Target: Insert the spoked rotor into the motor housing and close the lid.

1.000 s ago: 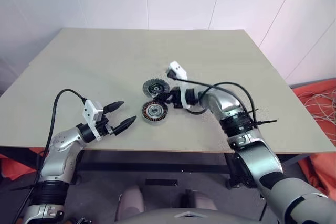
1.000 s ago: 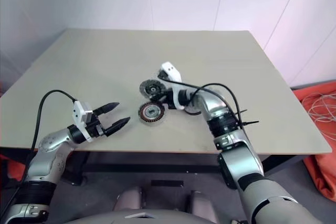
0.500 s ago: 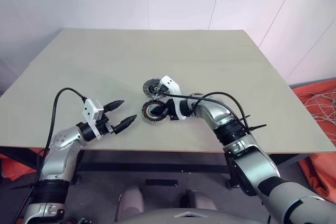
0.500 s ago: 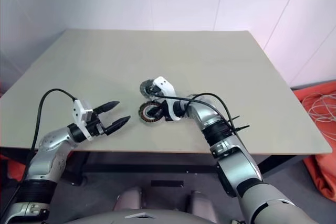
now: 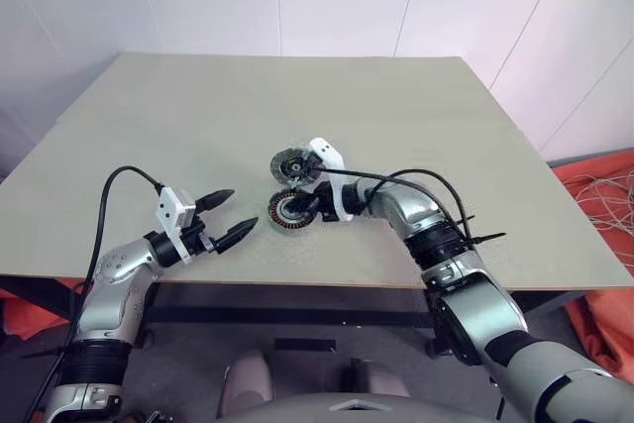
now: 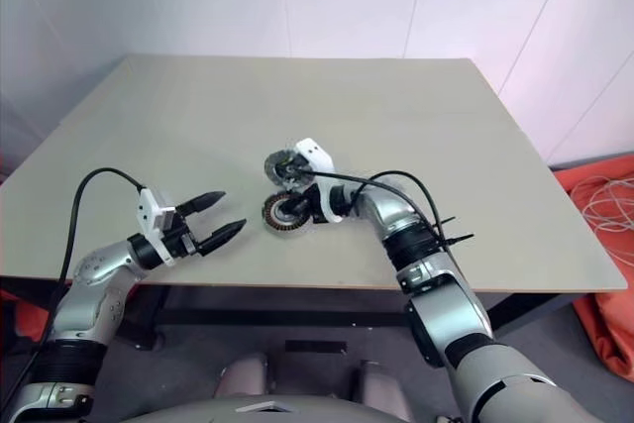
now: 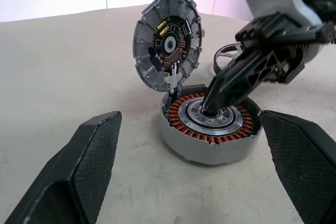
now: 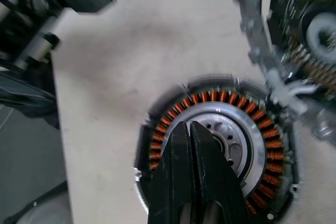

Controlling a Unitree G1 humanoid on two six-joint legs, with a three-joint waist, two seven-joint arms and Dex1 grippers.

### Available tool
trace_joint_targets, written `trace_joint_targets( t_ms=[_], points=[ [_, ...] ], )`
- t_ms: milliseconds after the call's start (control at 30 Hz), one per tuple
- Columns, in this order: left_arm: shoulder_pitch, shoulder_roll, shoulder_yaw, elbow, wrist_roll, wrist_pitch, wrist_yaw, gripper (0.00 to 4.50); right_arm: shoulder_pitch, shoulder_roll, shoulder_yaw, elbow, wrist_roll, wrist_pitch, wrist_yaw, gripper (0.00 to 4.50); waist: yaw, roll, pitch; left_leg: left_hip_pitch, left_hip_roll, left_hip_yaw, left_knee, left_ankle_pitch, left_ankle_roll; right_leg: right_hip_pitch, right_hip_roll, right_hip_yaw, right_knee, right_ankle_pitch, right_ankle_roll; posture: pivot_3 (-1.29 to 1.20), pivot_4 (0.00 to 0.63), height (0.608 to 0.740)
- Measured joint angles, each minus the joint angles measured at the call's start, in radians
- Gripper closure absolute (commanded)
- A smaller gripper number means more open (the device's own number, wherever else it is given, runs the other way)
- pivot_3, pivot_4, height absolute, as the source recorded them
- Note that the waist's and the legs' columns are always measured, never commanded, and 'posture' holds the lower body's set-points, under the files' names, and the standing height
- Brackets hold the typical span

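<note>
Motor housing sits flat on the table, near the front edge, with its ring of copper windings facing up. One housing is on the table.

The right gripper is squeezed shut, its two black fingers pressed together with nothing between them. Its tips point down into the silver middle of the housing and look like they touch it, though it is hard to be sure from here.

The left gripper is wide open and holds nothing. It hangs over the front of the table, a little way to the left of the housing, with its fingers pointing toward it.

One lid stands tilted up at the far side of the housing, joined to it at the rim. Its inside face, with a black and white centre, is turned toward the left gripper.

One spoked rotor lies on the table behind the right gripper, past the housing. Just a piece of its thin silver rim and spokes can be seen, so its full shape is hard to tell.
</note>
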Motion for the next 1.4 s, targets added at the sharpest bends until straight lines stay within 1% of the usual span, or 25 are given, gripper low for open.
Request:
trace_joint_targets(
  t_ms=[67,267,433,467,500,567,600,633,733,800,867,900,1067,1233,1400],
  points=[
    [0.000,0.003,0.000,0.000,0.001,-0.001,0.000,0.00,-0.002,-0.076,-0.005,-0.077,0.020,0.016,0.045,4.46,0.006,0.000,0.000,0.000,0.000,0.000,0.000,0.000,0.000,0.001,0.000,0.000,-0.001,0.000,0.000,0.00,0.000,0.740],
    [-0.004,0.015,0.002,0.003,0.002,-0.002,-0.002,0.00,0.018,-0.285,-0.006,-0.211,0.031,0.077,0.138,4.46,0.009,0.000,0.000,0.001,0.000,0.000,0.000,0.000,0.000,0.001,0.000,0.000,-0.001,0.000,0.000,0.00,0.000,0.740],
    [-0.011,0.021,0.004,0.007,0.002,-0.002,-0.006,0.00,0.069,-0.367,-0.056,-0.270,0.086,0.165,0.147,4.46,0.011,0.000,0.000,0.001,0.000,0.000,0.000,0.000,0.001,0.001,0.000,0.000,-0.001,0.000,0.000,0.00,0.000,0.740],
    [-0.013,0.022,0.004,0.009,0.002,-0.002,-0.008,0.00,0.074,-0.384,-0.087,-0.274,0.108,0.192,0.144,4.09,0.015,0.000,0.000,0.001,0.000,0.000,0.000,0.000,0.001,0.001,0.000,0.000,-0.001,0.000,0.000,0.00,0.000,0.740],
    [-0.015,0.024,0.004,0.010,0.002,-0.002,-0.010,0.00,0.074,-0.403,-0.125,-0.273,0.126,0.217,0.139,3.93,0.018,0.000,0.000,0.001,0.000,0.000,0.001,0.000,0.001,0.001,0.000,0.000,-0.001,0.000,0.000,0.00,0.000,0.740],
    [-0.015,0.029,0.004,0.015,0.002,-0.002,-0.011,0.00,0.074,-0.423,-0.172,-0.273,0.144,0.239,0.128,3.32,0.022,0.000,0.000,0.001,0.000,0.001,0.001,0.000,0.001,0.001,0.000,0.000,-0.001,0.000,0.000,0.00,0.000,0.740],
    [-0.016,0.031,0.004,0.018,0.002,-0.002,-0.011,0.00,0.073,-0.436,-0.197,-0.266,0.153,0.252,0.121,2.92,0.024,0.000,0.000,0.001,0.000,0.001,0.001,0.000,0.001,0.001,0.000,0.000,-0.001,0.000,0.000,0.00,0.000,0.740],
    [-0.017,0.031,0.004,0.020,0.002,-0.002,-0.012,0.00,0.072,-0.444,-0.218,-0.248,0.164,0.262,0.116,2.63,0.025,0.000,0.000,0.001,0.000,0.001,0.001,0.000,0.001,0.001,0.000,0.000,-0.001,0.000,0.000,0.00,0.000,0.740],
    [-0.020,0.033,0.004,0.023,0.002,-0.002,-0.014,0.00,0.061,-0.460,-0.316,-0.112,0.180,0.290,0.069,1.53,0.025,0.000,0.000,0.001,-0.001,0.001,0.002,0.000,0.001,0.002,-0.001,0.000,0.000,0.000,0.000,0.00,0.000,0.740],
    [-0.020,0.033,0.004,0.023,0.002,-0.002,-0.015,0.00,0.057,-0.471,-0.360,-0.024,0.182,0.311,0.042,0.82,0.025,0.000,0.000,0.001,-0.001,0.002,0.002,0.000,0.001,0.002,-0.001,0.000,0.000,0.000,0.000,0.00,0.000,0.740],
    [-0.020,0.033,0.004,0.023,0.002,-0.002,-0.020,0.00,0.062,-0.478,-0.388,0.037,0.188,0.341,0.034,0.17,0.025,0.000,0.000,0.001,-0.001,0.002,0.002,0.000,0.000,0.002,-0.001,0.000,0.000,0.000,0.000,0.00,0.000,0.740],
    [-0.020,0.033,0.004,0.023,0.002,-0.002,-0.021,0.00,0.069,-0.478,-0.400,0.052,0.196,0.355,0.035,0.03,0.026,0.000,0.000,0.001,-0.001,0.002,0.002,0.000,0.000,0.002,-0.001,0.000,0.000,0.000,0.000,0.00,0.000,0.740],
    [-0.020,0.034,0.004,0.025,0.002,-0.002,-0.023,0.00,0.089,-0.446,-0.472,0.135,0.224,0.422,-0.025,0.03,0.024,0.001,0.000,0.001,0.000,0.002,0.002,0.000,0.001,0.002,0.000,0.000,0.000,0.000,0.000,0.00,0.000,0.740],
    [-0.026,0.034,0.004,0.032,0.002,-0.002,-0.023,0.00,0.125,-0.394,-0.473,0.137,0.231,0.437,-0.048,0.03,0.026,0.002,0.000,0.001,-0.001,0.002,0.002,0.000,0.001,0.002,-0.001,-0.001,0.000,0.000,0.000,0.00,0.000,0.740],
    [-0.035,0.034,0.003,0.036,0.003,-0.002,-0.026,0.00,0.126,-0.344,-0.469,0.136,0.239,0.441,-0.066,0.03,0.025,0.002,-0.001,0.001,-0.001,0.002,0.002,0.000,0.000,0.002,-0.001,-0.001,0.000,0.000,0.000,0.00,0.000,0.740]
  ],
)
